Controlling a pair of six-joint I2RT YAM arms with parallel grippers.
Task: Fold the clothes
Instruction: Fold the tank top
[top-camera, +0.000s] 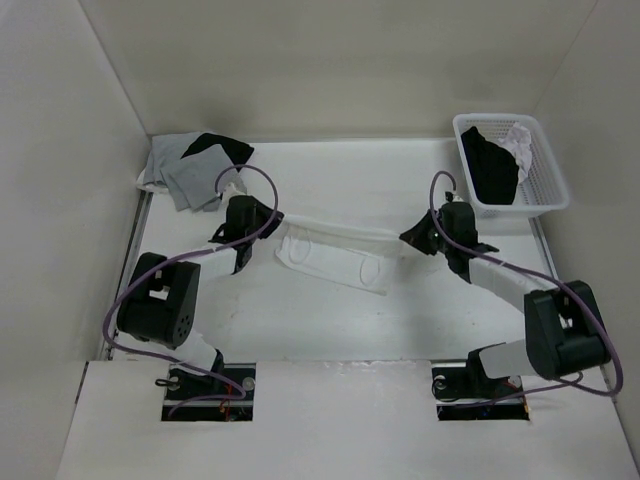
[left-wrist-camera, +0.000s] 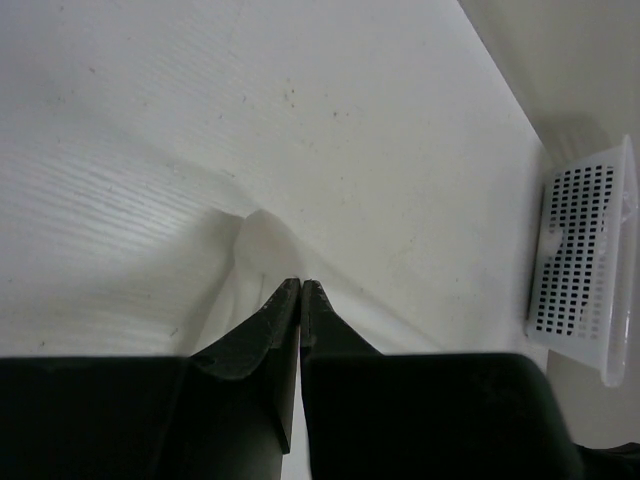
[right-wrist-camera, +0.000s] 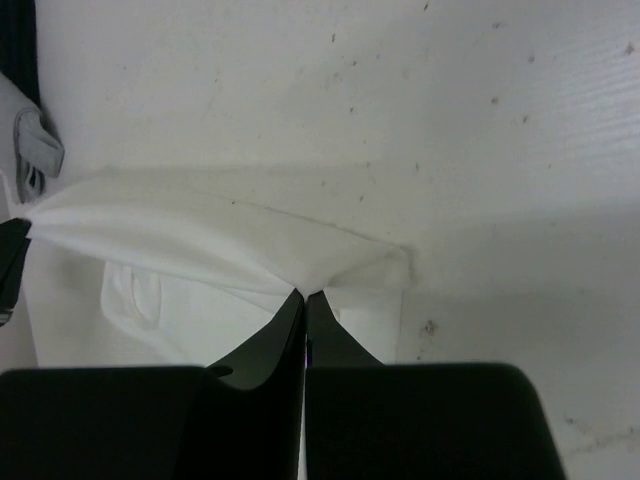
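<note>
Mid-table: one white camisole (top-camera: 335, 262), both jaws clamped on edge.

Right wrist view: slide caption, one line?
Right gripper fingers shut, pinching a fold of the white camisole over the table.

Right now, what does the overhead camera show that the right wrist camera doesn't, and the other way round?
Only overhead: the left arm and right arm whole, and the basket at the far right. Only right wrist: a close look at the right claw shut on a pinched fold, plus specks on the table. Both: the white top, one edge pulled taut toward the left claw.
</note>
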